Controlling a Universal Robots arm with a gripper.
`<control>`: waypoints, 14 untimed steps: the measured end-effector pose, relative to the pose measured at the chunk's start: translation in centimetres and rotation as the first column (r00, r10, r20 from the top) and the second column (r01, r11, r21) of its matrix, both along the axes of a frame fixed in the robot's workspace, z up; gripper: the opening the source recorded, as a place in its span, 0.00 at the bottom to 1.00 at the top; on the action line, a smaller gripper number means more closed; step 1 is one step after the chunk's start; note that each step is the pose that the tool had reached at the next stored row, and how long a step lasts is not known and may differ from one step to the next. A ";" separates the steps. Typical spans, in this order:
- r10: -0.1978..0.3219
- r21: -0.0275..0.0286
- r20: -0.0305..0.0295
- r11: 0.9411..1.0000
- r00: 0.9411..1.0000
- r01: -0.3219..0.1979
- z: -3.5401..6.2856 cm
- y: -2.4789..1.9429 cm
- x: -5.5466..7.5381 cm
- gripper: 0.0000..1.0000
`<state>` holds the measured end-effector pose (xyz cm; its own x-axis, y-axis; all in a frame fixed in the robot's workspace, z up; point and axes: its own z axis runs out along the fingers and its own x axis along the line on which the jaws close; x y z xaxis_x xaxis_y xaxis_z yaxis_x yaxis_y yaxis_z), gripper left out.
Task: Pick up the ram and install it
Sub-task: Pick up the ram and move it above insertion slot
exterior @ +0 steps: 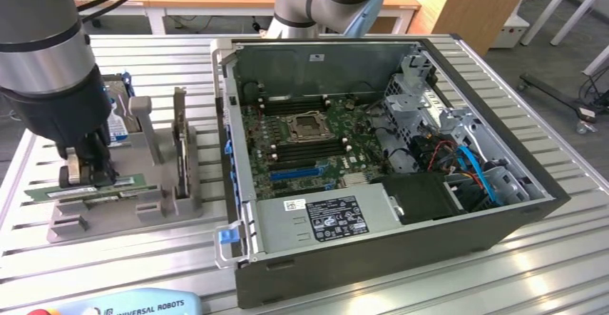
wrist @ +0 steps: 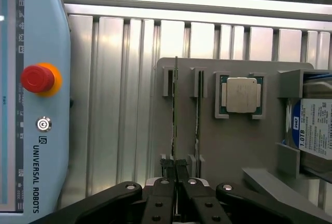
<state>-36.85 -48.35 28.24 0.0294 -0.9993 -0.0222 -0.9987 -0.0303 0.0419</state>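
Ram (exterior: 128, 183) on edge, long axis level along holder (exterior: 171, 208); fingers (wrist: 182, 175) clamped on it.

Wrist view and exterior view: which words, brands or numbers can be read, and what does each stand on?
"UNIVERSAL ROBOTS": on the teach pendant, below its red stop button.
"WD": on the hard drive label.
"1.0TB": same label.
Power supply sticker: print too small to read.
White strip on the ram: too small to read.
Processor: markings too faint to read.
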 end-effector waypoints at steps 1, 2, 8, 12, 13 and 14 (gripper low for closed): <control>-0.001 0.000 0.000 1.000 1.000 0.001 0.16 0.00 0.0 0.12; -0.003 0.000 0.000 1.000 1.000 0.003 0.32 0.00 0.0 0.12; -0.010 0.000 0.000 1.000 1.000 0.010 1.29 0.00 0.0 0.12; -0.012 0.000 0.000 1.000 1.000 0.012 2.06 0.00 0.0 0.12; -0.013 0.000 0.000 1.000 1.000 0.013 2.26 0.00 0.0 0.12; -0.014 0.000 0.000 1.000 1.000 0.014 2.46 0.00 0.0 0.12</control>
<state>-36.85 -48.35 30.70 0.0156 -0.9996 -0.0223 -0.9990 -0.0166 0.0419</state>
